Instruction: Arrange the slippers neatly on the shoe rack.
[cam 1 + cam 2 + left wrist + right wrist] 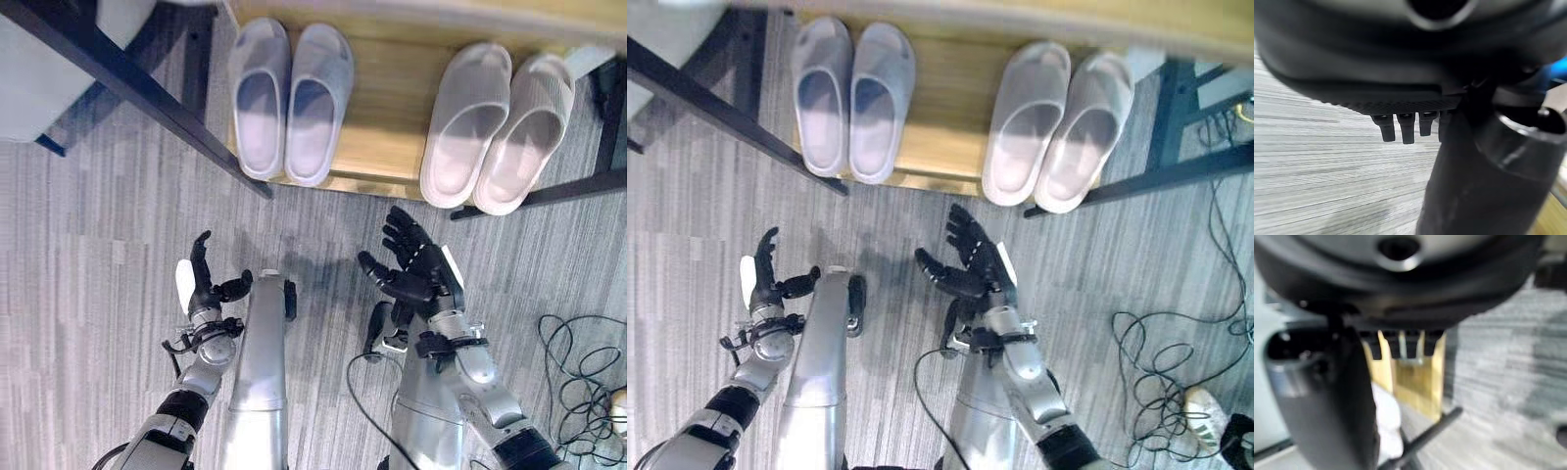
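Observation:
Two pairs of slippers lie side by side on the wooden shelf [392, 108] of the shoe rack. The pale lilac pair [289, 98] is on the left, heels toward me. The pale pink pair [495, 127] is on the right, its heels overhanging the shelf's front edge. My left hand [204, 284] hovers over the floor below the lilac pair, fingers straight, holding nothing. My right hand [416, 264] hangs open below the pink pair, palm facing left, empty. Straight fingers [1400, 128] show in the left wrist view, and my right hand's fingers [1400, 343] point at the wooden shelf.
Dark metal rack bars [137, 88] run diagonally at the upper left, and another bar [578, 186] lies at the right beside the pink pair. Grey striped floor [78, 255] spreads in front of the rack. A white shoe [1207, 411] lies at the far right.

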You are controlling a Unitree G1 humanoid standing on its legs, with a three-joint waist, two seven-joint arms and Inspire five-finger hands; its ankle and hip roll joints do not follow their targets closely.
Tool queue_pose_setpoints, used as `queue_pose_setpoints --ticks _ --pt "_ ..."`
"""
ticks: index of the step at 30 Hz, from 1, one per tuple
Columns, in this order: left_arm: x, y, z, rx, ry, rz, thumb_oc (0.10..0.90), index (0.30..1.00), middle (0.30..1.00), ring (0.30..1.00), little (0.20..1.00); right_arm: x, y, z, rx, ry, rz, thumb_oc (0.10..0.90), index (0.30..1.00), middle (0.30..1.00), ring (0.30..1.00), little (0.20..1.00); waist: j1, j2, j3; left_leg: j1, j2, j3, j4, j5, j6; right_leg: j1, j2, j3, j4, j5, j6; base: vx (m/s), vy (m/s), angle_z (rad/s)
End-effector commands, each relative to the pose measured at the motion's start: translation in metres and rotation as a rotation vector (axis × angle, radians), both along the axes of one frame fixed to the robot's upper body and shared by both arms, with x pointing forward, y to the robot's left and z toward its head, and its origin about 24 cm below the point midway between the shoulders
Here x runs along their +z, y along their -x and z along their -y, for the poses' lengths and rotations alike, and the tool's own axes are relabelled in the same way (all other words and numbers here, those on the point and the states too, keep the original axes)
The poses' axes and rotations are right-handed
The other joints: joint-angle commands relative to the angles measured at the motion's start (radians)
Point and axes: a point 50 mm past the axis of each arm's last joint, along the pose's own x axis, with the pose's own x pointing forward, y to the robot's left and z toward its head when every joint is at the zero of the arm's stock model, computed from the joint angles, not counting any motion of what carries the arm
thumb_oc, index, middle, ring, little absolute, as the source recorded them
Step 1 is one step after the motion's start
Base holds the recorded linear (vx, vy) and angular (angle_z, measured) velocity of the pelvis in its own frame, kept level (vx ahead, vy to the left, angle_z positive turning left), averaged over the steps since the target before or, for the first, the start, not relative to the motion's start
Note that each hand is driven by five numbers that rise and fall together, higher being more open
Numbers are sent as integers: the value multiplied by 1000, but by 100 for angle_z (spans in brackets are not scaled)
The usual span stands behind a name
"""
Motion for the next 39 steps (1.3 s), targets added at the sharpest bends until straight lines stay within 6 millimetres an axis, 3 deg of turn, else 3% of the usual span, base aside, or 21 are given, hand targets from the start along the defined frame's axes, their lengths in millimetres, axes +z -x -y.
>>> queue_pose_setpoints --ticks 1,2,3,8,10,11,12,15,19,20,21,27,32,39 --pt "-35 32 7 -45 24 -108 800 900 900 900 900 -21 19 12 -131 -26 -30 800 900 900 900 900 -4 -33 -156 36 -4 1 -179 100 48 37 -7 -4 -211 133 -16 35 6 7" --pt "-35 32 7 -45 24 -108 800 900 900 900 900 -21 19 12 -131 -26 -30 800 900 900 900 900 -4 -33 -156 37 -4 1 -179 100 48 37 -7 -4 -211 134 -16 56 -34 7" --pt "-46 39 1 -28 21 -174 800 900 900 900 900 -50 24 24 -235 8 -149 800 900 900 900 900 -10 -41 -171 127 -1 5 -306 138 43 132 -8 -37 -355 175 -6 70 -32 7" --pt "-73 64 -10 -24 -5 -347 800 900 900 900 900 -115 55 59 -453 96 -458 800 900 900 900 900 -9 -54 -240 374 14 -25 -605 225 33 380 24 -116 -644 260 33 113 -33 2" --pt "-84 80 -16 -33 -14 -426 800 900 900 900 900 -135 75 70 -492 135 -570 800 900 900 900 900 -5 -57 -264 497 19 -29 -717 250 29 497 35 -145 -737 291 51 161 -26 8" --pt "-84 80 -16 -33 -14 -425 800 900 900 900 900 -135 75 70 -492 135 -570 800 900 900 900 900 -5 -57 -264 498 19 -29 -718 250 29 497 35 -145 -738 291 51 112 -5 13" --pt "-96 94 -17 -65 -20 -511 800 900 900 900 900 -153 94 77 -524 170 -684 800 900 900 900 900 -5 -57 -297 601 19 -28 -832 305 27 607 47 -172 -858 349 56 96 8 11" --pt "-115 119 -12 -146 -40 -657 800 900 900 900 900 -172 120 85 -556 179 -831 800 900 900 900 900 -8 -53 -336 754 17 -10 -957 333 21 756 69 -176 -986 394 77 152 24 6" --pt "-130 143 -4 -212 0 -784 800 900 900 900 900 -191 153 89 -576 234 -1005 800 900 900 900 900 -8 -44 -384 933 19 17 -1129 377 8 914 92 -174 -1159 455 104 108 13 -16" --pt "-130 143 -3 -212 0 -784 800 900 900 900 900 -191 153 89 -576 234 -1005 800 900 900 900 900 -7 -44 -379 943 20 18 -1136 380 7 923 93 -173 -1165 458 104 89 12 -9" --pt "-134 149 2 -235 19 -816 800 900 900 900 900 -198 169 91 -589 267 -1086 800 900 900 900 900 2 -35 -411 1018 14 35 -1221 398 2 979 104 -175 -1251 489 117 66 0 -6" --pt "-142 159 22 -334 67 -883 800 900 900 900 900 -208 203 94 -598 313 -1242 800 900 900 900 900 19 -19 -472 1203 0 61 -1419 448 0 1157 144 -162 -1443 524 132 31 -37 -12" --pt "-143 156 34 -366 99 -876 800 900 900 900 900 -213 223 91 -598 324 -1321 800 900 900 900 900 20 -9 -502 1267 11 64 -1505 482 -4 1224 169 -158 -1537 542 128 -37 -71 -6" --pt "-137 142 58 -470 121 -821 800 900 900 900 900 -214 230 91 -569 371 -1350 800 900 900 900 900 23 3 -503 1272 24 57 -1518 500 -16 1257 188 -163 -1610 560 126 -84 -72 -2"
